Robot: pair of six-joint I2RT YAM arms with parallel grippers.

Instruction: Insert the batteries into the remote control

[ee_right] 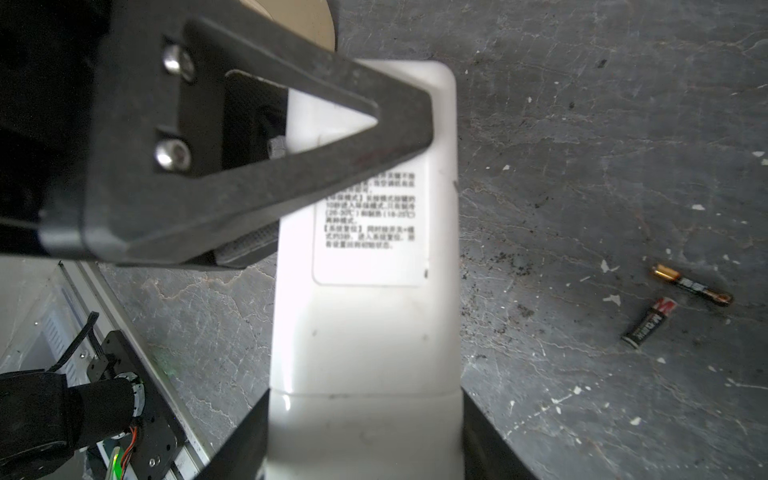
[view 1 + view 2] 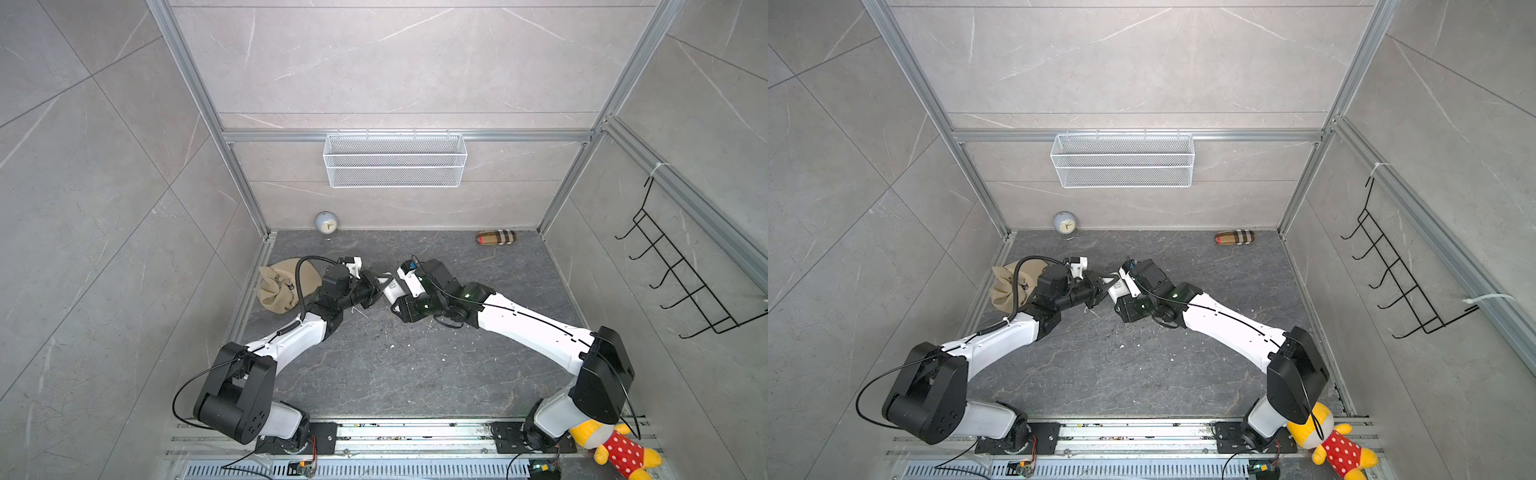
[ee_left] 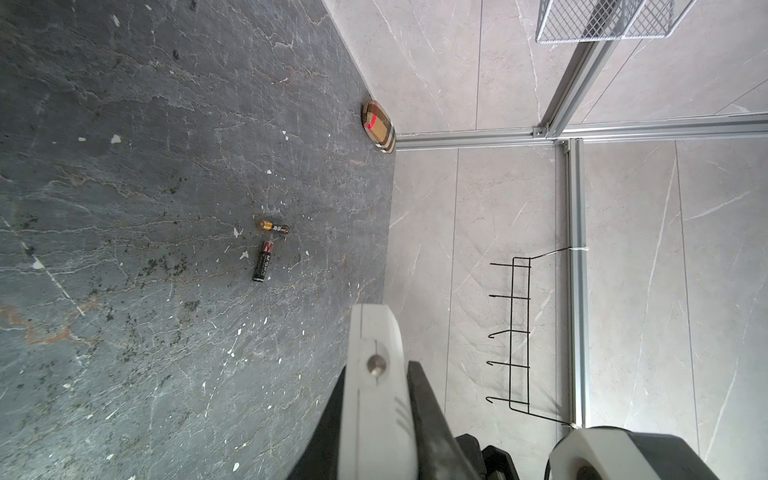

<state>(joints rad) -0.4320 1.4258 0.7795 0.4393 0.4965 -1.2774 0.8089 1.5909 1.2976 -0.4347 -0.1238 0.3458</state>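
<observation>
At the remote control (image 1: 365, 311): both grippers, one at each end, so the handset spans between them in both top views.
Right gripper (image 1: 365, 395): jaws set across the handset's width and opening along its two long edges at one end.
Left gripper (image 3: 376, 374): closed narrow on the other end, pinching the handset through its thickness; in the right wrist view its triangular black finger (image 1: 291, 166) lies flat on the handset's back.
Remote face showing: the plain white back with a label of printed text is turned to the right wrist camera; the button side is out of sight.
Batteries: both lie loose on the dark stone-patterned tabletop (image 3: 124, 208), well apart from the handset and from both grippers.
Gold-ended battery (image 1: 692, 286): on its side.
Black and red battery (image 1: 648, 322): just beside it at an angle, its red end nearest the gold-ended one.
Debris: white specks (image 1: 611, 266) scattered around them.
Back edge: a small round clock (image 2: 326, 223) and a plaid case (image 2: 496, 237) near the wall.
Left arm's side: a crumpled beige cloth hat (image 2: 278, 286).
Back wall: white wire basket (image 2: 395, 160).
</observation>
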